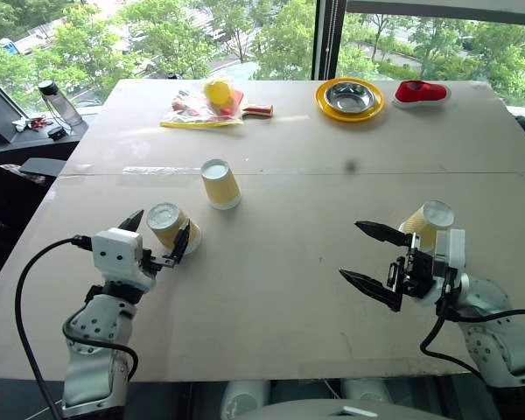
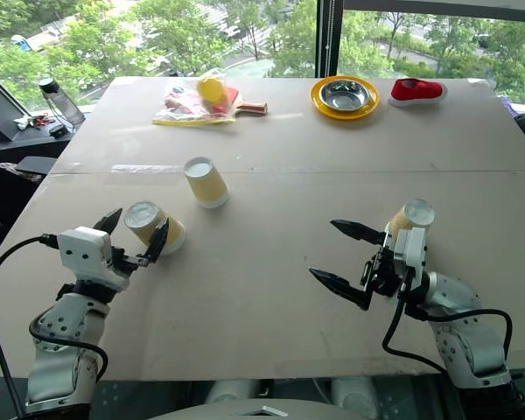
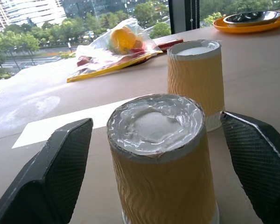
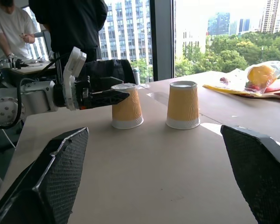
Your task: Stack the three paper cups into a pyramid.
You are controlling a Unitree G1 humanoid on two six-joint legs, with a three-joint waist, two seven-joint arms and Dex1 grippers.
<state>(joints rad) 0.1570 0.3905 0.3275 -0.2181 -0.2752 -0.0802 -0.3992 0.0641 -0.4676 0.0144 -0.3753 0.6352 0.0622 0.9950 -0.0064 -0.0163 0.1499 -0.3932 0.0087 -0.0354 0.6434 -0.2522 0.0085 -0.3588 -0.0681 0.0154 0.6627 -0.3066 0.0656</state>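
Head views, cups: three paper cups stand upside down and apart on the table [image 1: 271, 289]; left cup [image 1: 171, 226], middle cup [image 1: 220, 184] at its 1 o'clock, right cup [image 1: 427, 223] across the table.
Head views, grippers: left gripper [image 1: 157, 236] spread wide astride the left cup, clearly nearest it; right gripper [image 1: 367, 258] wide open, empty, pointing to 9 o'clock away from the right cup behind it.
Left wrist view: cup [image 3: 161, 158] upside down between both fingers [image 3: 53, 175], gaps either side, seemingly untouched.
Right wrist view: two cups well ahead, axes vertical; a person behind.

No readable txt, labels or nos. anywhere on cups, table or items.
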